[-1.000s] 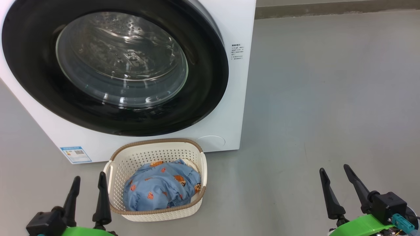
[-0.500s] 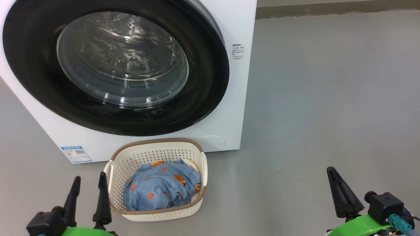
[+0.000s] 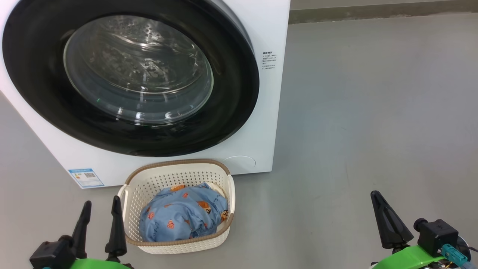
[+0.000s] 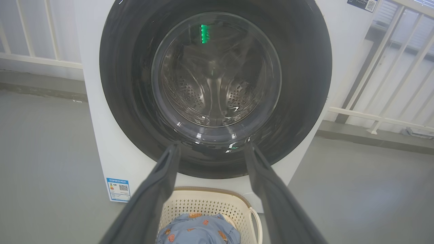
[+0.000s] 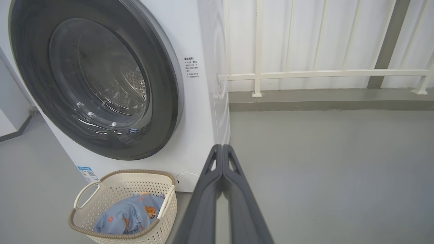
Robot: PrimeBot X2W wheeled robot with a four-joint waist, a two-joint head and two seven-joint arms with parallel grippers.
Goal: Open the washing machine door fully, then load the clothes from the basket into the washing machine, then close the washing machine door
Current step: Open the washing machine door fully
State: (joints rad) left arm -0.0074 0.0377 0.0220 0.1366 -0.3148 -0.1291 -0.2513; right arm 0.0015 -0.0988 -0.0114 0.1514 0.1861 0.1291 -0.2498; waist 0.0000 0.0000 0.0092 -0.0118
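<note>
Two grippers low: my right gripper (image 3: 377,200), fingers together, sits nearer the right edge of the glossy black-ringed round glass door (image 3: 231,74); left gripper (image 3: 102,202) spread

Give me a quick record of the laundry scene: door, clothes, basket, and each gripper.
door: washing machine door closed against the washing machine
load: clothes bundled inside the basket
basket spot: on the floor in front of the machine
left gripper: open, empty, beside the basket
right gripper: shut, empty, above bare floor
</note>
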